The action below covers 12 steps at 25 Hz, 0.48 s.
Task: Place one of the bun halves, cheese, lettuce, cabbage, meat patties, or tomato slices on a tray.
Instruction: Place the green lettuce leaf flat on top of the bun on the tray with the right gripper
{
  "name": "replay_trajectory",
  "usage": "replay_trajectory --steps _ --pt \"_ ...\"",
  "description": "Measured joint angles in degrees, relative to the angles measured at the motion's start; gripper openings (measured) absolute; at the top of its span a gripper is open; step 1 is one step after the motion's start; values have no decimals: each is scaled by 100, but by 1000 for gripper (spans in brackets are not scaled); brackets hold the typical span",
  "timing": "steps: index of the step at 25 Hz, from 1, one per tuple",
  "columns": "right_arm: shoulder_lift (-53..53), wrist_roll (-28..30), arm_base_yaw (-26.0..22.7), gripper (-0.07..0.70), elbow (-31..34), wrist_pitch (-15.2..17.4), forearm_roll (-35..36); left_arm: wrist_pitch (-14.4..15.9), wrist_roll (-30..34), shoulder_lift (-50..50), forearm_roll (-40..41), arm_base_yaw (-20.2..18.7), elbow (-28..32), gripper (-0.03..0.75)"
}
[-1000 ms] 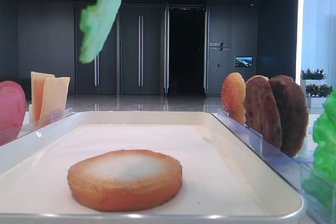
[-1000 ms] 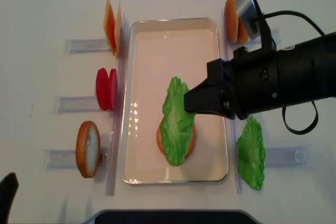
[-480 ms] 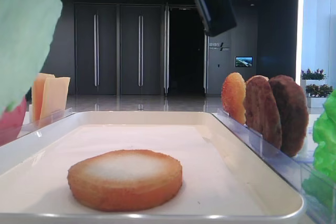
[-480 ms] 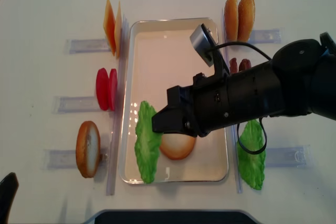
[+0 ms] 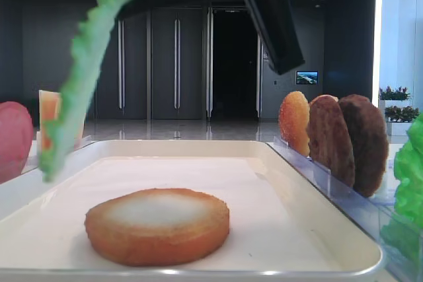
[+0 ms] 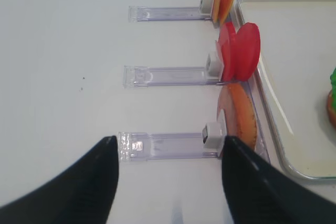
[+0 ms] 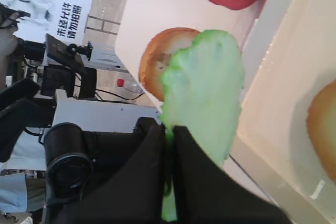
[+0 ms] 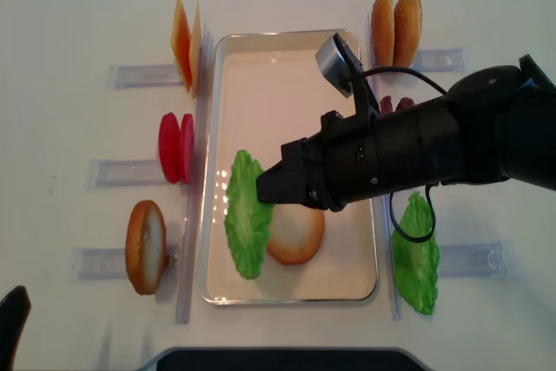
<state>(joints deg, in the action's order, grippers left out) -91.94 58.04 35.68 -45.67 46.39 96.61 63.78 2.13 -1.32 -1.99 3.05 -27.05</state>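
Observation:
My right gripper (image 8: pixel 265 190) is shut on a bright green ruffled lettuce (image 8: pixel 246 215) leaf. The leaf hangs edge-on above the left part of the white tray (image 8: pixel 287 35). In the right wrist view the black fingers (image 7: pixel 152 150) pinch the lettuce (image 7: pixel 207 93) at its lower edge. A bun half (image 8: pixel 300 236) lies flat on the tray, just right of the hanging leaf. From the low view the lettuce (image 5: pixel 79 97) dangles in the air left of the bun half (image 5: pixel 157 224). My left gripper (image 6: pixel 170 145) is open over bare table, holding nothing.
Clear holders flank the tray. On the left are cheese (image 8: pixel 185 43), tomato slices (image 8: pixel 176 147) and a bun half (image 8: pixel 145 246). On the right are two bun halves (image 8: pixel 395 19), meat patties (image 5: pixel 347 140) mostly under the arm, and a second lettuce (image 8: pixel 415 254).
My right gripper carried the lettuce from above the bun half leftward toward the tray's left side. The leaf now hangs more edge-on. The left gripper has not moved.

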Motion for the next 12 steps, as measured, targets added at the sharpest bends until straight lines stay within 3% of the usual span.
replay_trajectory --steps 6,12 --pt "-303 252 -550 36 0 325 -107 0 0 0 0 0 0 471" --pt "-343 434 -601 36 0 520 -20 0 0 0 0 0 0 471"
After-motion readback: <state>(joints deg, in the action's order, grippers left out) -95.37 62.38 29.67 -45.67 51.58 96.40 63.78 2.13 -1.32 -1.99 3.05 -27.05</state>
